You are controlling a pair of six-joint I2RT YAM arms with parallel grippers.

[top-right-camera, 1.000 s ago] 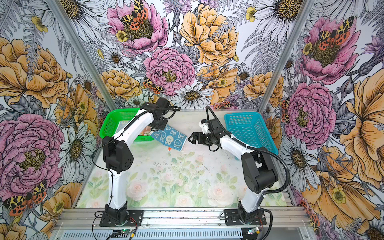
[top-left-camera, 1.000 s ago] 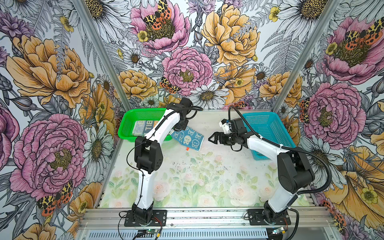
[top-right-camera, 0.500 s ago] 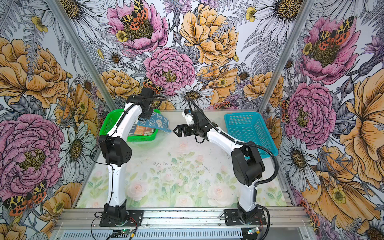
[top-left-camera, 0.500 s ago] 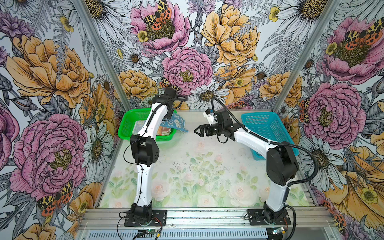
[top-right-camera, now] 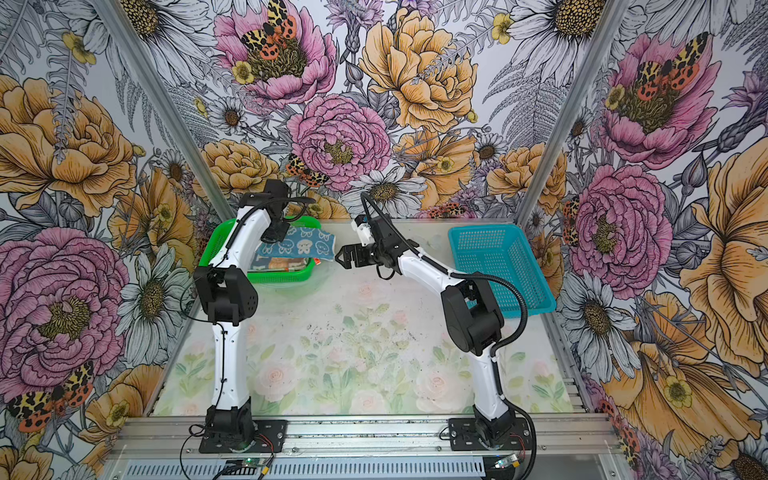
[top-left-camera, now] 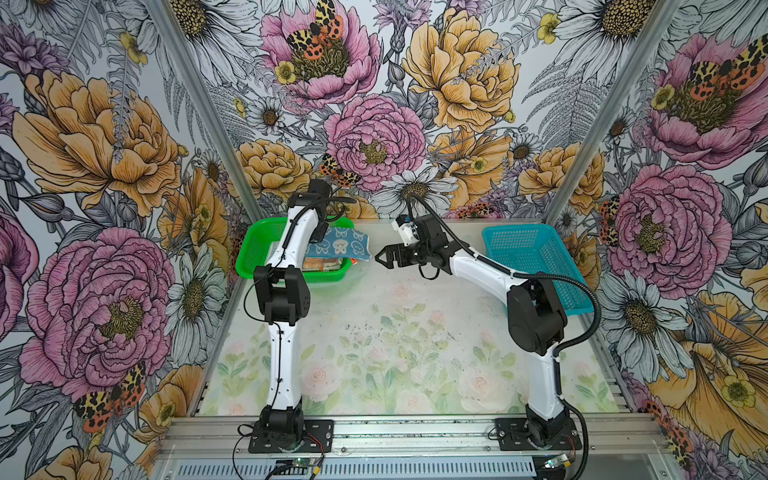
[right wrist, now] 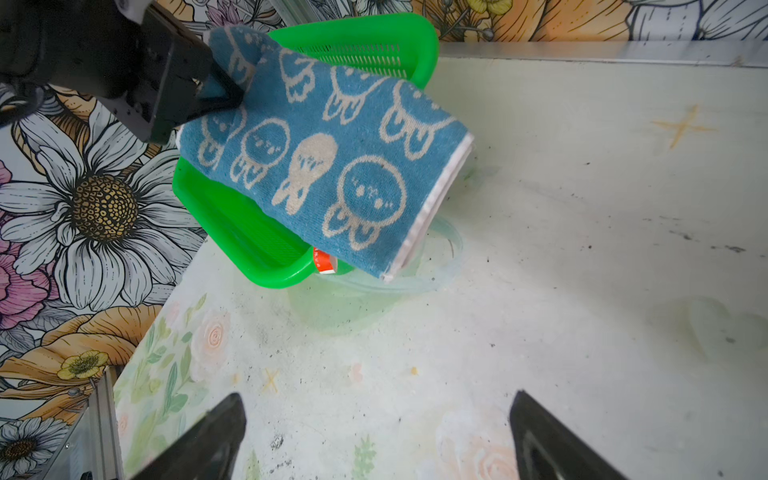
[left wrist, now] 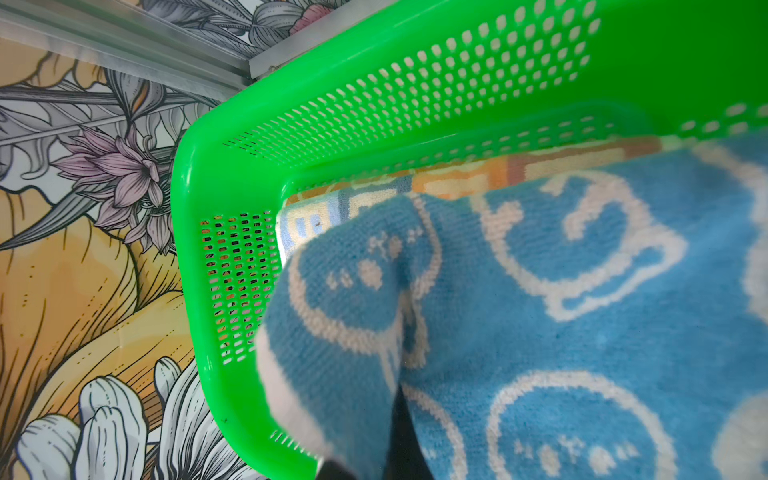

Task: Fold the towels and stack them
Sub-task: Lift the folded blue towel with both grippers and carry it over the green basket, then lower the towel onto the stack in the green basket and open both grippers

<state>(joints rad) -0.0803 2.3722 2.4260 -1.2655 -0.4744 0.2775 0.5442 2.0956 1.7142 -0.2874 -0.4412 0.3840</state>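
blue towel (top-left-camera: pixel 340 247): folded, rabbit print, tilted above green basket (top-left-camera: pixel 259 237) edge | other towels (top-left-camera: pixel 322 262): lying inside basket

Left gripper (right wrist: pixel 218 95) pinched tight, right gripper (top-left-camera: pixel 380 259) spread wide.

— What enclosed the work area?
— Three walls (top-left-camera: pixel 374 137) papered with huge drawn flowers: pink peonies, orange blooms and white daisies, with spotted orange moths (top-left-camera: pixel 316 37) among them.
— And where the walls met?
— Bare aluminium posts (top-left-camera: pixel 198 104) ran up both back corners.
— What lay below?
— A tabletop (top-left-camera: pixel 395 332) printed with faint pale roses and green leaves, flecked with dark specks near the middle. An aluminium rail (top-left-camera: pixel 415 432) crossed its near edge.
— How was the light?
— Bright and even, with only soft shadows on the tabletop
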